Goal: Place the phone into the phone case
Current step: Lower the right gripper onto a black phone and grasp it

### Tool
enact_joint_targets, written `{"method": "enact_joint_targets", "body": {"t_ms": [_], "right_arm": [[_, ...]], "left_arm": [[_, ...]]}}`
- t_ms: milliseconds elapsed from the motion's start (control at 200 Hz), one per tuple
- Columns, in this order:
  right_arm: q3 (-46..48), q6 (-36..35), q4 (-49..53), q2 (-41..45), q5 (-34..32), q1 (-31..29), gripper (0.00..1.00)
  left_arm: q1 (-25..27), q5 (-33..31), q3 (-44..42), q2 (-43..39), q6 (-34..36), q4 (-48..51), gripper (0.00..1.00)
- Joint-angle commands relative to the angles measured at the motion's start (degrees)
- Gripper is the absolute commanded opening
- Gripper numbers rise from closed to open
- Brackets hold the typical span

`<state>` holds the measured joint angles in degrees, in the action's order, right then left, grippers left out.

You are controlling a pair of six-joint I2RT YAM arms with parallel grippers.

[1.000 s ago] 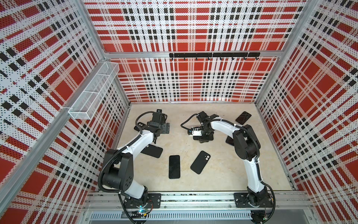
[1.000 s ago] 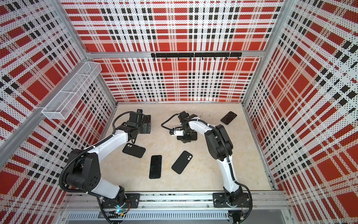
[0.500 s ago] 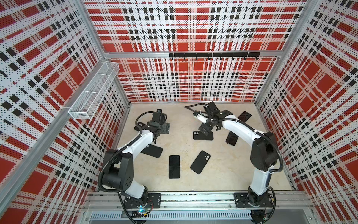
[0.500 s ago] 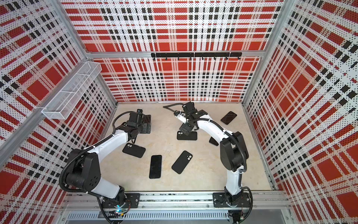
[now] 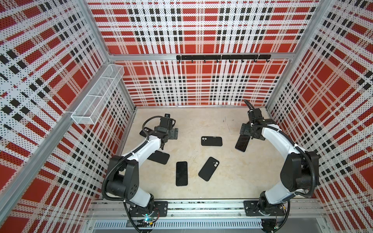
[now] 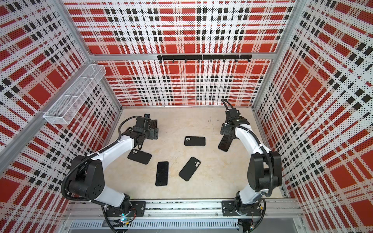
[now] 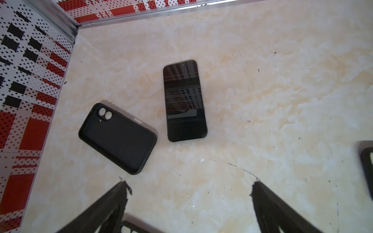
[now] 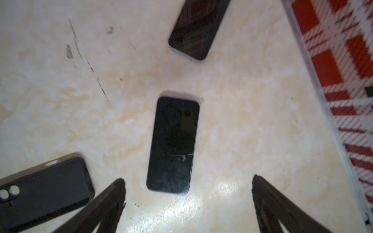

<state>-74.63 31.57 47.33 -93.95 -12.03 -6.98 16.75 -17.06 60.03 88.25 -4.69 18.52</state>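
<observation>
Several black phones and empty black phone cases lie flat on the beige table. My right gripper (image 5: 250,132) hangs open near the right wall above a phone (image 8: 173,145) that lies screen up. That phone's near end sits between my spread fingertips, closer to one finger (image 8: 119,187). A phone case (image 5: 211,141) with two round holes lies alone mid-table. My left gripper (image 7: 189,183) is open over bare table by the back left corner. Just beyond it lie a phone case (image 7: 117,139), open side up, and a phone (image 7: 184,100), screen up, a small gap apart.
Toward the front lie another phone (image 5: 181,173), a case (image 5: 209,168), and a case (image 5: 158,157) partly under my left arm. One more phone (image 8: 197,30) lies by the right wall. A wire basket (image 5: 96,94) hangs on the left wall. Plaid walls close three sides.
My right gripper opened, left the case mid-table, and swung right to hang over the phone by the right wall. The left arm has not moved.
</observation>
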Motion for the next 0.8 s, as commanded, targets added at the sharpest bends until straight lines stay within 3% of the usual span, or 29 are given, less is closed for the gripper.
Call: {"method": "enact_joint_targets", "body": {"t_ms": [0,381,797], "right_arm": [[-0.6,6.0,2.9,-4.7,6.9,0.6,1.00],[-0.4,4.0,-0.4,-14.1,12.2,3.9,1.00],[-4.0,2.0,0.4,-20.3,11.5,4.2,0.96]], "left_arm": [[0.4,1.0,0.6,-1.0,-0.1,0.1,0.98],[1.5,-0.9,0.5,-1.1,0.4,0.1,0.98],[1.8,-1.8,0.4,-1.2,0.8,0.1,0.98]]}}
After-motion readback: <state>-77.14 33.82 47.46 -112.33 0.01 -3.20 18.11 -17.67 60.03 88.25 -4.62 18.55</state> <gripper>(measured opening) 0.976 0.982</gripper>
